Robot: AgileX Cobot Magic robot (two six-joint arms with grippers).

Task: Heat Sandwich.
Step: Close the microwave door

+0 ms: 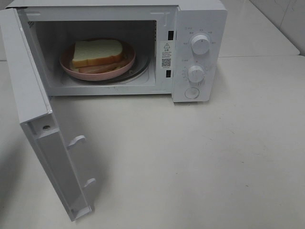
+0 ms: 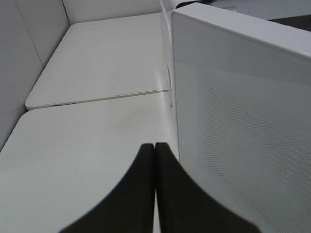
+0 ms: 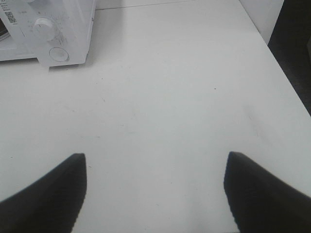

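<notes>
**High view.** Shows a white microwave [image 1: 217, 28] standing on a pale surface [image 1: 214, 167], with its door [image 1: 57, 162] swung wide open toward the left. Finds the sandwich [image 1: 97, 52] inside the cavity, lying on a round pink plate [image 1: 95, 75] that rests on the glass turntable [image 1: 141, 70]. Stacks pale yellow bread slices on top, with a reddish strip peeking out beneath along the near edge. Carries a small label [image 1: 166, 46] on the front frame, right of the cavity, with a warning triangle and lines of print too small to read. Puts a QR code [image 1: 166, 62] just below that print. Has an upper knob [image 1: 200, 44] and a lower knob [image 1: 196, 73] on the control panel, both white and ringed with tiny markings that cannot be read. Sets a round button [image 1: 192, 92] underneath them.

**Left wrist view.** Looks past the left hand [image 2: 155, 145], dark fingers pressed together with nothing between them. Places the tips just beside the outer face of the open door; cannot tell whether touching. Shows a fine dotted mesh across the door panel and a thin seam [image 2: 97, 96] crossing the surface behind.

**Right wrist view.** Looks down on the right hand [image 3: 155, 158], fingers spread wide apart over bare surface, gripping nothing. Keeps well apart from the microwave, whose front corner shows at the far edge. Takes in the lower knob, the round button and a sliver of the QR code. Leaves the print around the knob blurred beyond reading.
</notes>
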